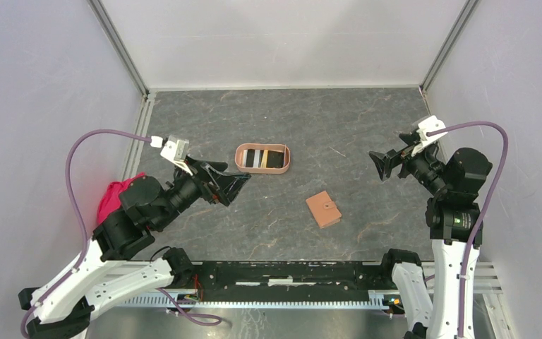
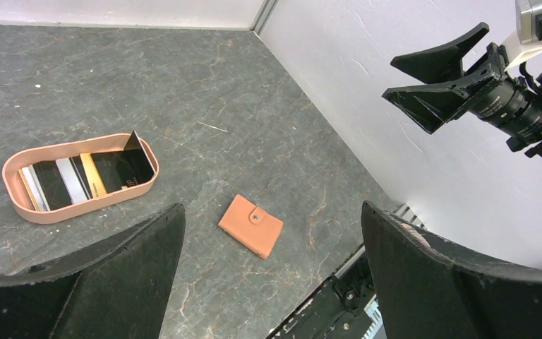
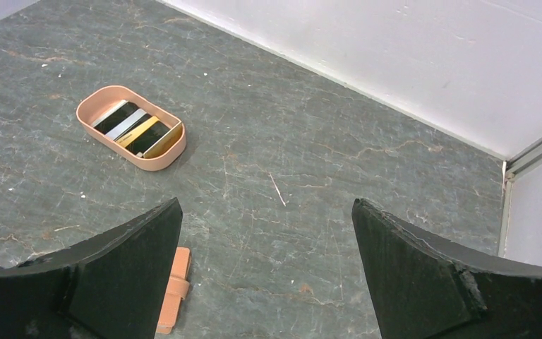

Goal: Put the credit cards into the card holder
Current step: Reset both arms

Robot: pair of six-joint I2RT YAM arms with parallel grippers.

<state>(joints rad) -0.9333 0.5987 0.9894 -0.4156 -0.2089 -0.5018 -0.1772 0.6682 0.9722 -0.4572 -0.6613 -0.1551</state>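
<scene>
Left gripper [image 1: 234, 189]: jaws spread wide, nothing between the fingers, clear of the table. Right gripper [image 1: 376, 166]: same, wide apart and empty, raised off the table.

Pink tray [image 1: 239, 157] sits on the table near the left fingertips, just ahead of them, not touching. It's well apart from the right fingers, out ahead of them.

Credit cards [image 2: 70, 181] are inside the tray, side by side in black, pale and gold-orange. One dark card tilts up against the end wall.

Brown wallet [image 1: 323, 209] lies shut on the table between the two sets of fingers, nearer the arm bases and beside the tray.
</scene>
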